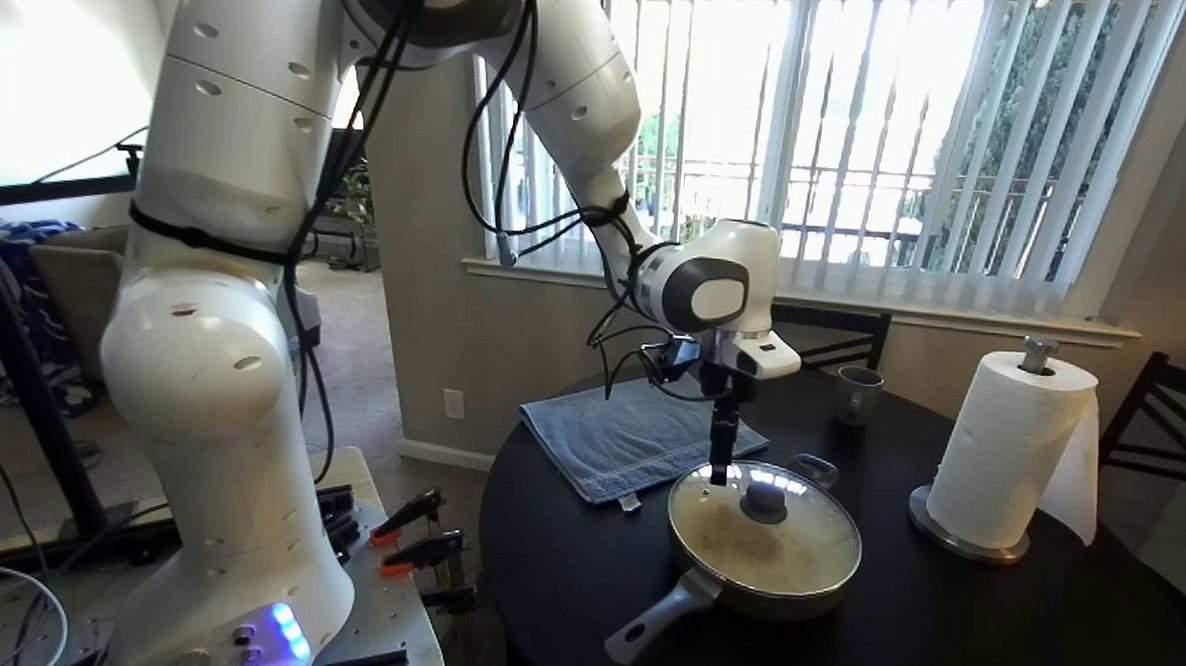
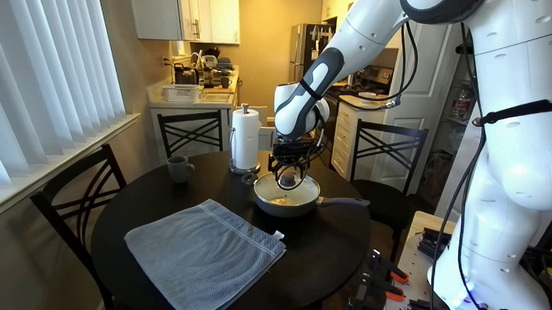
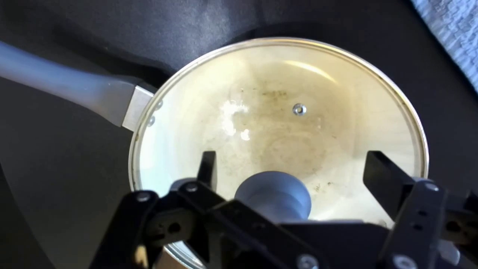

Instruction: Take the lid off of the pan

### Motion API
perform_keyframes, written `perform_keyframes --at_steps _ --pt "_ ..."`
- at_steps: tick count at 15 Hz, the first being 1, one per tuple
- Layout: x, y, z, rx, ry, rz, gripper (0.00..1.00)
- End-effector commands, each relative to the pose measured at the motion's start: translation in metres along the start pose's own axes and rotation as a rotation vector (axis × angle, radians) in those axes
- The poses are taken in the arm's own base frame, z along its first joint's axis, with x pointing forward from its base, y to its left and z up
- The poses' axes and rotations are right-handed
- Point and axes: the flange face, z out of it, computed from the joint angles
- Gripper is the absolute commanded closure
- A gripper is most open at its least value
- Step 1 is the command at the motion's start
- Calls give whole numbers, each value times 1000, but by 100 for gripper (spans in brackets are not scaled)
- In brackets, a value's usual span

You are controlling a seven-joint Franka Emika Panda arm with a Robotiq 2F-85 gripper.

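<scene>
Arm (image 1: 573, 92) stands tall, bent over up high, far end angled down above the table (image 2: 148, 205); fingers (image 1: 721, 449) point straight down over the lid (image 3: 278, 145), reading as one dark bar in an exterior view. Wrist view sorts that out: fingers spread well apart, lid's knob (image 3: 274, 196) showing between them, gap either side. Lid sits on the pan (image 2: 285, 211), covering it. The fingertips don't touch the glass.

Harder bits: in the wrist view dark linkage (image 3: 242, 224) hides part of the knob and the lower part of the lid; pan handle (image 3: 71, 82) runs off the edge, slightly blurred, and only a patch of the grey-blue cloth (image 3: 457, 31) gets in. In an exterior view a cable loop (image 2: 287, 189) crosses by the knob, and the clear glass barely shows. Brownish marks (image 3: 276, 95) under the glass, too vague to call.
</scene>
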Motion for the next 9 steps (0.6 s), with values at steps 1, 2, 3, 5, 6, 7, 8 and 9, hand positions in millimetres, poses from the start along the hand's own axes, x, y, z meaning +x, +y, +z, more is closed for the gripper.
perform_keyframes --at_steps 1,2,3,5,6,7,8,9 --pt "8 4 23 -2 -11 84 0" --pt "11 8 29 -5 -20 109 0" --pt "17 15 38 0 -43 138 0" --pt "28 28 45 22 -87 188 0" --pt "33 32 48 37 -107 207 0" --pt "37 37 45 62 -135 208 0" --pt "41 41 45 79 -149 210 0" --pt "44 43 42 107 -160 195 0"
